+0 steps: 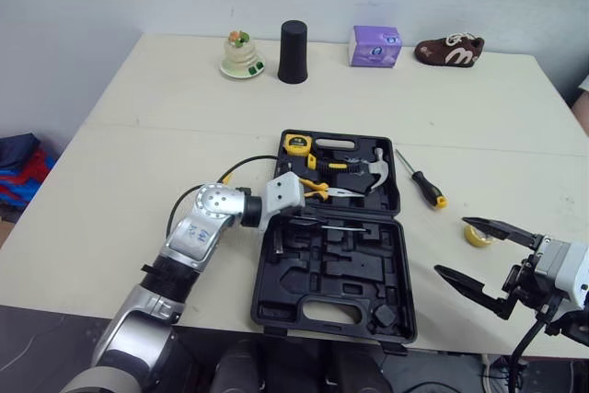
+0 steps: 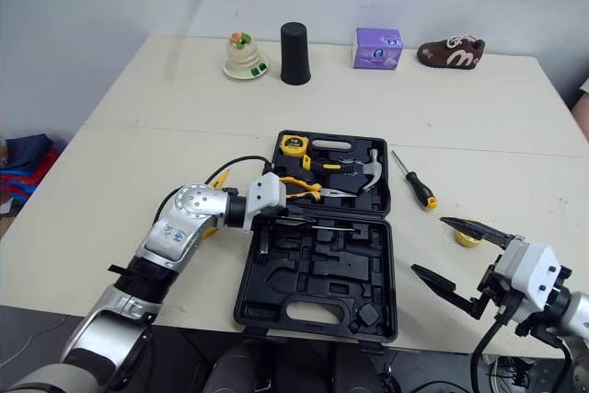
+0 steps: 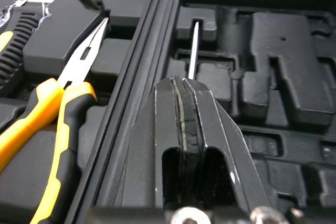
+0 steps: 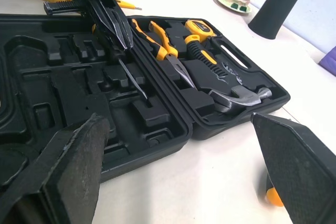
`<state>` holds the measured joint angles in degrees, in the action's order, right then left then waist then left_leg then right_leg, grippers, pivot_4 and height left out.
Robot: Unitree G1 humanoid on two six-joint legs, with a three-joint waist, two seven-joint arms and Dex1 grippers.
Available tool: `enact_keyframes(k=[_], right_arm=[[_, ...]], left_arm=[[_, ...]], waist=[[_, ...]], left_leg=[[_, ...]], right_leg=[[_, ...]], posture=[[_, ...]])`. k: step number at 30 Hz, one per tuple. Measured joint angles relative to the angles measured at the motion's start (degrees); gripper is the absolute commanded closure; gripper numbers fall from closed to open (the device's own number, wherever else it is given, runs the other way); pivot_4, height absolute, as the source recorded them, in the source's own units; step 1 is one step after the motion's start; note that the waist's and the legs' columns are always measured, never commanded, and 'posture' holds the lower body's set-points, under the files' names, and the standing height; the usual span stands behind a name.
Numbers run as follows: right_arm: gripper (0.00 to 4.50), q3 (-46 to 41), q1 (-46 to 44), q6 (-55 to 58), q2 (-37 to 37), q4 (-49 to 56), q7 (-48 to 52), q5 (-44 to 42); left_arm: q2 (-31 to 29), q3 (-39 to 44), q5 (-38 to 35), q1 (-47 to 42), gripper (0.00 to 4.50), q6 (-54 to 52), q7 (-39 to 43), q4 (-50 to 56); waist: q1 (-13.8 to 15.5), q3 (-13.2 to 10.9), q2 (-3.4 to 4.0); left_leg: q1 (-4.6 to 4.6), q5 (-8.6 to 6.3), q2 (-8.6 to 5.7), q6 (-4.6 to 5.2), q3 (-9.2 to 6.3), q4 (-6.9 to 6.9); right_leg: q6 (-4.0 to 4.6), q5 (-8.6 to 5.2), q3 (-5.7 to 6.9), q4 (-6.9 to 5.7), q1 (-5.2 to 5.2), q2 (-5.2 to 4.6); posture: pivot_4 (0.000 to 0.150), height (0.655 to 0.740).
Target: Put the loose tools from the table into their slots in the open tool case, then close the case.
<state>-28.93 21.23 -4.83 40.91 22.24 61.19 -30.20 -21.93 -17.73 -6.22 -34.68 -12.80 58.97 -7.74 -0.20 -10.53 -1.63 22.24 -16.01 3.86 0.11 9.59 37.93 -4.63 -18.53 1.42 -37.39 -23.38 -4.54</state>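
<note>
Tool case [image 1: 313,278]: lying open on the table [image 1: 138,135] with both halves facing up; the near half is showing mostly bare moulded slots.
Left gripper [image 3: 184,83]: reaching over the case's near half, close to the hinge line. Its fingers [image 3: 210,124] are pressing together above a thin metal shaft [image 3: 193,45].
Thin metal shaft: lying along a groove in the near half, one end running on below the fingertips and the free end resting in a slot.
Right gripper [image 1: 451,246]: hovering over the table's near right edge, well apart from the case, its fingers standing wide apart and gripping nothing.
Screwdriver [image 1: 419,179]: lying loose on the table just right of the case's far half.
Yellow roll [image 1: 477,235]: sitting on the table just beside the right gripper's farther finger; whether they are touching cannot be told.
Far half: holding a tape measure [image 1: 296,144], pliers [image 1: 327,192] and a hammer [image 1: 373,170] in their slots.
Back of table: a black cup [image 1: 293,52] and a purple box [image 1: 375,46] are standing well apart from the case.
</note>
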Motion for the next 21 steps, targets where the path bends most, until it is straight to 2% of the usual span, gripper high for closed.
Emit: enact_keyframes(k=[8,10,15,18,21], right_arm=[[0.0,0.1,-0.6,0.0,0.0,0.0,-0.2,0.1],[0.0,0.2,-0.5,0.0,0.0,-0.1,-0.3,0.7],[0.0,0.2,-0.3,0.0,0.0,-0.1,-0.6,0.9],[0.0,0.2,0.8,0.0,0.0,0.0,-0.9,1.3],[0.0,-0.3,1.3,0.1,0.0,0.2,-2.0,1.3]], left_arm=[[-0.5,-2.6,2.2,-0.3,4.48,-3.6,-1.8,1.8],[-1.8,-4.4,4.1,0.1,4.48,-6.6,-2.1,4.7],[-1.9,-6.2,6.1,0.1,4.48,-6.9,-4.0,5.1],[-1.2,-6.1,6.3,1.4,4.48,-8.4,-6.0,4.6],[-0.9,-4.8,5.2,2.1,4.48,-7.7,-5.8,3.6]], waist=[[-0.1,0.0,0.01],[-0.2,0.1,0.03],[-0.1,0.7,0.22],[-0.2,1.4,0.07],[-0.5,1.7,0.23]], left_leg=[[-0.35,-0.15,0.03,0.16,-0.03,0.0],[-1.03,-0.68,0.32,0.27,-0.05,-0.09],[-1.12,-0.71,0.34,0.28,-0.11,-0.19],[-1.9,-0.98,0.44,0.15,-0.13,-0.41],[-2.15,-1.05,0.31,0.03,-0.49,-0.89]], right_leg=[[0.0,0.0,0.01,0.01,0.38,-0.01],[0.11,-0.08,0.0,0.27,1.06,0.03],[0.1,-0.07,0.0,0.47,1.18,0.05],[0.37,-0.22,-0.06,0.93,1.99,-0.11],[0.61,-0.27,-0.14,1.67,2.61,0.0]], posture=[[0.15,0.74],[0.15,0.74],[0.15,0.74],[0.15,0.74],[0.15,0.74]])
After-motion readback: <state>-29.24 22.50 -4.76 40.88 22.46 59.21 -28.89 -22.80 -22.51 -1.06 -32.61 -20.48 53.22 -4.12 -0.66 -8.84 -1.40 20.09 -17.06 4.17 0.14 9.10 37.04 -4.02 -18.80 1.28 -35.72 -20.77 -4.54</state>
